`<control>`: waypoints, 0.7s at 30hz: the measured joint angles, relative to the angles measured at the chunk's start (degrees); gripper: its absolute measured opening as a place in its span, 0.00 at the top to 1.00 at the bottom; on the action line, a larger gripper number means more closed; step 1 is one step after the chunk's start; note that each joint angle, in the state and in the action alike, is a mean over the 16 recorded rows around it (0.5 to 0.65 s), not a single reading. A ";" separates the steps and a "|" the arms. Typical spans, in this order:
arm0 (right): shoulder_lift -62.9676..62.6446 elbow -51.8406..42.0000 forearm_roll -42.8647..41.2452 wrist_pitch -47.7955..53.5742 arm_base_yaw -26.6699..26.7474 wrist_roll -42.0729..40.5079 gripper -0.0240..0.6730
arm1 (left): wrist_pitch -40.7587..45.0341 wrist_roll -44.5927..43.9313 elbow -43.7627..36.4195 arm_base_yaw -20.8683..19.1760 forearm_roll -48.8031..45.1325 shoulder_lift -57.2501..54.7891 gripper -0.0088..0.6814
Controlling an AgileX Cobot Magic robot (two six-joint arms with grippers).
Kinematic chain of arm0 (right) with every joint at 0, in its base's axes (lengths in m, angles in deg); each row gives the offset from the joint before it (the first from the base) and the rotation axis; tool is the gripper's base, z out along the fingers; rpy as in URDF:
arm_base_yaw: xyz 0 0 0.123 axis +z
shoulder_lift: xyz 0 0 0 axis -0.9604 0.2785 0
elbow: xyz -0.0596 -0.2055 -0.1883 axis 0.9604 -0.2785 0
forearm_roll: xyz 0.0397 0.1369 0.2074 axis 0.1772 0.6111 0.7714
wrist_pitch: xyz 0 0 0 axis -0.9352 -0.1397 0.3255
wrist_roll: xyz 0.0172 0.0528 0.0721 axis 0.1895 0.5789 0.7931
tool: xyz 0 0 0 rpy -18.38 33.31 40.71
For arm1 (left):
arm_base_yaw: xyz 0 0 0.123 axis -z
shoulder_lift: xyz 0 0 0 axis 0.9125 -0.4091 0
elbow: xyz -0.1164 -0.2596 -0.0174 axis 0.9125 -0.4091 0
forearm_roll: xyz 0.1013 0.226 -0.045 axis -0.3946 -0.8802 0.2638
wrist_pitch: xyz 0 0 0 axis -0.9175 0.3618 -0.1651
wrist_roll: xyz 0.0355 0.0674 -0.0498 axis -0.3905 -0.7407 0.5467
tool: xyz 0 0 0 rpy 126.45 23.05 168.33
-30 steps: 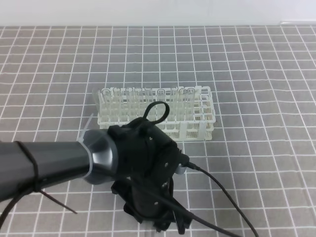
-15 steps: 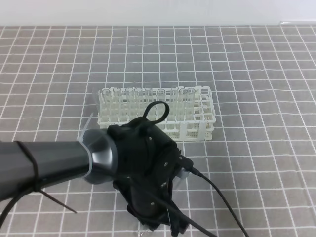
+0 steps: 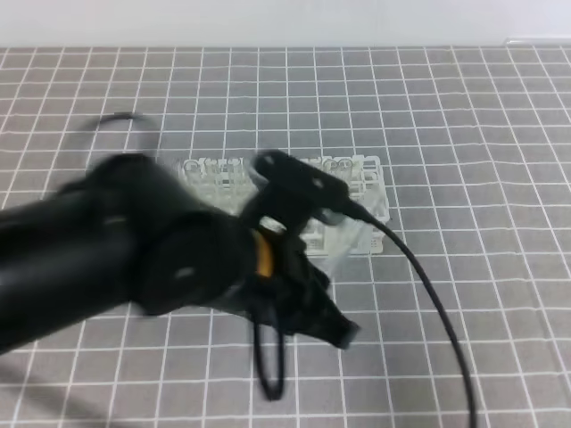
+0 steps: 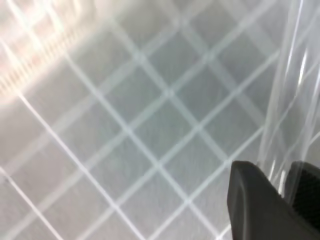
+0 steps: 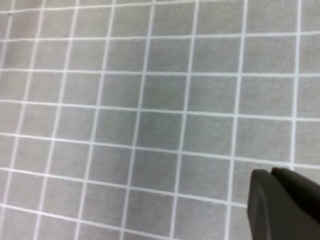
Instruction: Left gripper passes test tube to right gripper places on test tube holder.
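Note:
My left gripper (image 4: 280, 175) is shut on the test tube (image 4: 287, 90), a clear glass tube that rises from between the two black fingers (image 4: 250, 200) over the grey grid mat. In the exterior high view the left arm is motion-blurred, and its black jaws (image 3: 335, 328) point down and to the right in front of the test tube holder (image 3: 370, 192). The tube itself is too faint to pick out there. That white lattice rack holds several clear tubes, and the arm hides part of it. My right gripper (image 5: 271, 174) hangs shut and empty over bare mat, and the exterior high view does not show it.
A black cable (image 3: 428, 294) trails from the left wrist down to the right front. The grey mat with white grid lines (image 3: 482, 134) covers the whole table. A pale blur (image 4: 35, 55) fills the upper left of the left wrist view.
The left gripper closed on the tube at the table's front edge. The arm has since swung up and turned, so its orange ring now shows, and it is blurred with motion.

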 joint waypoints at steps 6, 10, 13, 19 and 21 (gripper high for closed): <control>2.43 2.52 4.51 1.82 0.18 -2.83 0.98 | -11.49 4.66 -10.62 -0.04 -4.09 13.29 0.95; 5.40 4.27 8.28 1.88 1.33 -5.42 0.98 | -19.90 10.36 -19.07 -0.07 -7.82 20.61 0.95; 8.30 5.84 10.79 1.36 3.36 -7.31 0.98 | -25.95 14.88 -24.91 -0.09 -10.48 24.34 0.97; 15.13 10.19 13.33 -0.93 10.95 -9.09 0.98 | -35.80 21.81 -32.94 -0.33 -14.19 28.32 0.95; 17.56 12.12 12.75 -1.94 14.42 -8.71 0.98 | -38.45 23.10 -34.59 -0.62 -14.68 28.87 0.94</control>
